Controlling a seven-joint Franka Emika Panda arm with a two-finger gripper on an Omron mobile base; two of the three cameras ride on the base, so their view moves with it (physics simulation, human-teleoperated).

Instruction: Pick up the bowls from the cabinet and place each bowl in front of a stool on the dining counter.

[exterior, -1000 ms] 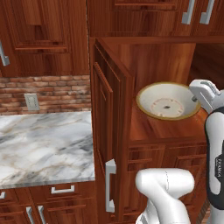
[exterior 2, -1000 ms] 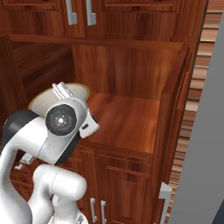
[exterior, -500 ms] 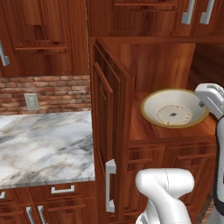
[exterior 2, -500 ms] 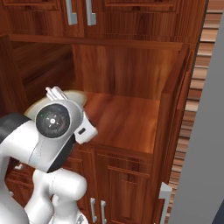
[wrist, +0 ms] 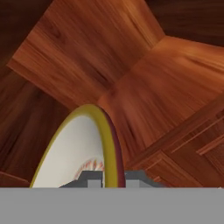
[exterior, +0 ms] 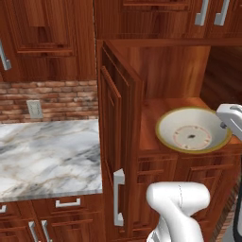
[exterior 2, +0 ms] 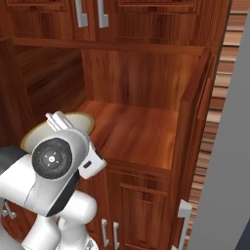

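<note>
A shallow cream bowl with an olive rim hangs tilted at the front edge of the cabinet's open shelf compartment. My gripper is shut on the bowl's right rim. In the hand view the bowl's rim runs up from between my fingertips, with my gripper clamped on it. From the right base view my hand covers most of the bowl, and my gripper sits at its rim. The stool and the dining counter are out of view.
The cabinet's left door stands open toward me, and its right door is open too. A marble worktop with a brick backsplash lies to the left. A grey wall is close on the right.
The bowl has come forward and down from the back of the shelf to its front edge, held in my gripper and tilting more toward the camera.
</note>
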